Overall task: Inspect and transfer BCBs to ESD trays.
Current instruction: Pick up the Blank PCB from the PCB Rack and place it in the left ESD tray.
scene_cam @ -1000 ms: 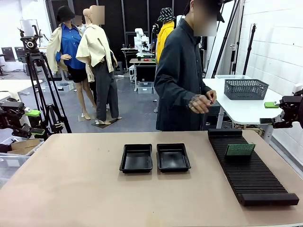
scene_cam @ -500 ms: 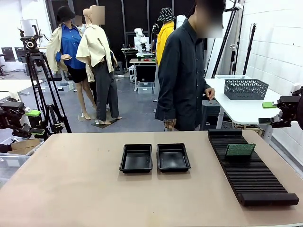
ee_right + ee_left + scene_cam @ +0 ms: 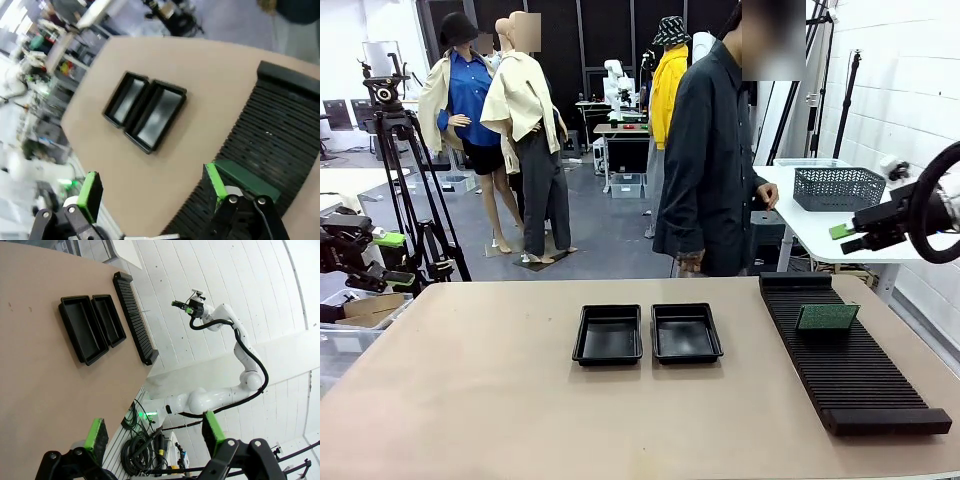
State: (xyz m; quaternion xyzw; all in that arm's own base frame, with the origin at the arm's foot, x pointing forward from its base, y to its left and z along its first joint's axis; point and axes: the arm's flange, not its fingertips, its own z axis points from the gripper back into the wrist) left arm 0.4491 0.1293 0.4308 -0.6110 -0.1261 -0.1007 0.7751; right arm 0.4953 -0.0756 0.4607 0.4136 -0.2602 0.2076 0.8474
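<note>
Two ESD trays lie side by side at the table's middle, the left tray [image 3: 608,335] and the right tray [image 3: 686,332], both bare inside. One green BCB [image 3: 827,317] leans in the long black slotted rack [image 3: 845,365] on the right. My right gripper [image 3: 845,238] hangs open above and behind the rack, well clear of the board. Its wrist view looks down between open fingers [image 3: 152,187] at the trays [image 3: 145,110], the rack [image 3: 270,125] and the BCB [image 3: 247,181]. My left gripper [image 3: 392,258] is open beyond the table's left edge; its own view [image 3: 155,432] shows the trays [image 3: 92,325] far off.
A person [image 3: 705,160] in a dark shirt stands side-on at the table's far edge, behind the right tray. A grey mesh basket [image 3: 838,187] sits on a white side table behind the rack. A camera tripod [image 3: 405,180] stands at the back left.
My right gripper has swung left and tipped down toward the rack. The person has turned sideways and lowered the hands. The left arm has not moved.
</note>
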